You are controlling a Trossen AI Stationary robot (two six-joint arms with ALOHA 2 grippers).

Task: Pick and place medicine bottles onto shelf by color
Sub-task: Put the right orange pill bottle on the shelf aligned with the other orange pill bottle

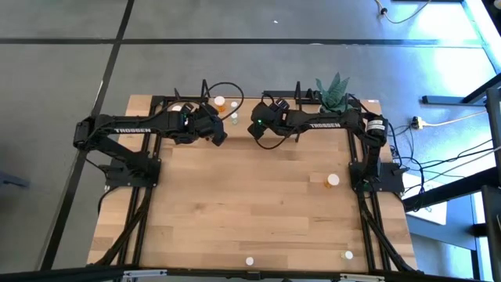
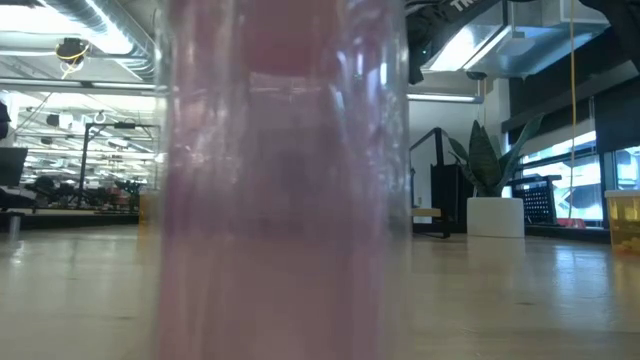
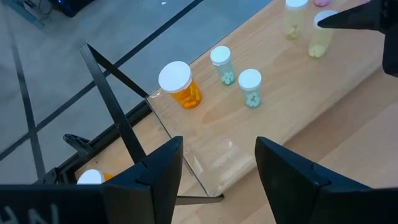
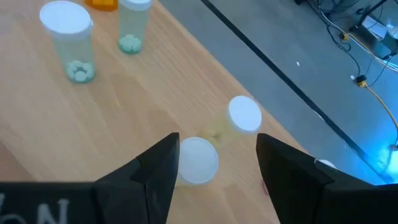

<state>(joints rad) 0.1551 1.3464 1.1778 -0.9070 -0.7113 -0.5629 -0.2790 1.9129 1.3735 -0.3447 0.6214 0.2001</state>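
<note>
While both dark arms reach toward the upper middle of the high view, the left gripper (image 3: pixel 217 168) hangs with fingers spread and empty above the light wooden shelf board (image 3: pixel 273 124). Ahead of it stand an orange white-capped bottle (image 3: pixel 180 86) and two green ones (image 3: pixel 250 87). The right gripper (image 4: pixel 214 165), likewise parted and holding nothing, hovers over two whitish white-capped bottles (image 4: pixel 244 116) on that board.

Grey floor (image 1: pixel 235 19), bright windows (image 2: pixel 575 165), potted plant (image 2: pixel 490 190).
</note>
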